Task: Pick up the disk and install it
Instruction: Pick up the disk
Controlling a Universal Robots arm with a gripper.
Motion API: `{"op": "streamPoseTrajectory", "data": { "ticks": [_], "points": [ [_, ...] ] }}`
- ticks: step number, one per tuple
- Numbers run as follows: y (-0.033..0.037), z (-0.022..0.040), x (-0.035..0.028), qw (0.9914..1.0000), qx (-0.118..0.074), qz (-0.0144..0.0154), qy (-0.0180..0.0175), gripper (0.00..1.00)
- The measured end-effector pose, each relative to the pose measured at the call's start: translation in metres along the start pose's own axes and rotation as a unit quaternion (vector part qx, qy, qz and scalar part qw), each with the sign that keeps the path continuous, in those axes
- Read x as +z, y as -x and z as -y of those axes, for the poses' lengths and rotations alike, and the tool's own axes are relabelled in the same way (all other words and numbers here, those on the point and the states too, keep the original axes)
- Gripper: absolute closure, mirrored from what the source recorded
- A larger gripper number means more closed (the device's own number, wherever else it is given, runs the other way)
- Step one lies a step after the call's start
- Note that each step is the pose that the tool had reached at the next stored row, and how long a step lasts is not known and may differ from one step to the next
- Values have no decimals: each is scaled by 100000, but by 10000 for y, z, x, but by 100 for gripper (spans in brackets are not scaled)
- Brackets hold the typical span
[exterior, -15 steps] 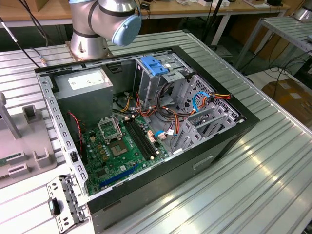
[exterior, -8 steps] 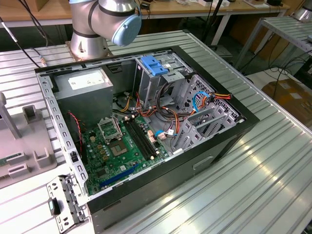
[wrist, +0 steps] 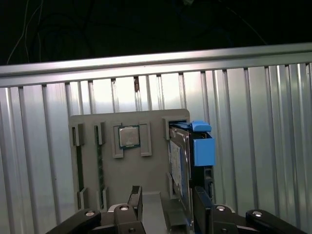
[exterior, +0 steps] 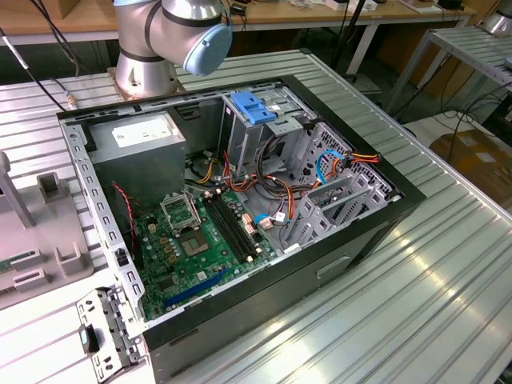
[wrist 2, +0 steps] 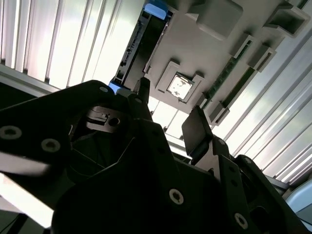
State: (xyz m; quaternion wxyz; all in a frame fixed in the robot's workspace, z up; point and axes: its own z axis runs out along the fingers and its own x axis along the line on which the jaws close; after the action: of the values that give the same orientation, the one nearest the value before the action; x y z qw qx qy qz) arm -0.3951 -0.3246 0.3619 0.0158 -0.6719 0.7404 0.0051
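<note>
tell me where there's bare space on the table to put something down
The ribbed table is bare on the exterior view's right of the computer case, out to the table's edge. Crowded: cables tangle inside the case beside the motherboard, and the grey holder sits at that view's left.

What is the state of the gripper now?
Gripper: fingers open, holding nothing, close to the upright dark rectangular disk in its light-blue plastic carrier.

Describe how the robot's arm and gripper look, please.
In the exterior view the arm is rounded silver-grey metal with a light-blue joint cap. In both wrist views the gripper is black, made of angular flat plates fastened by small silver screws, with two flat dark fingers.
</note>
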Motion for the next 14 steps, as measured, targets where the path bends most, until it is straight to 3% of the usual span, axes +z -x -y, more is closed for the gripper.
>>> {"op": "streamPoseTrajectory", "data": {
  "ticks": [14],
  "points": [
    [42, -5, 24, 100000, -9, 94, 8, 46]
  ]
}}
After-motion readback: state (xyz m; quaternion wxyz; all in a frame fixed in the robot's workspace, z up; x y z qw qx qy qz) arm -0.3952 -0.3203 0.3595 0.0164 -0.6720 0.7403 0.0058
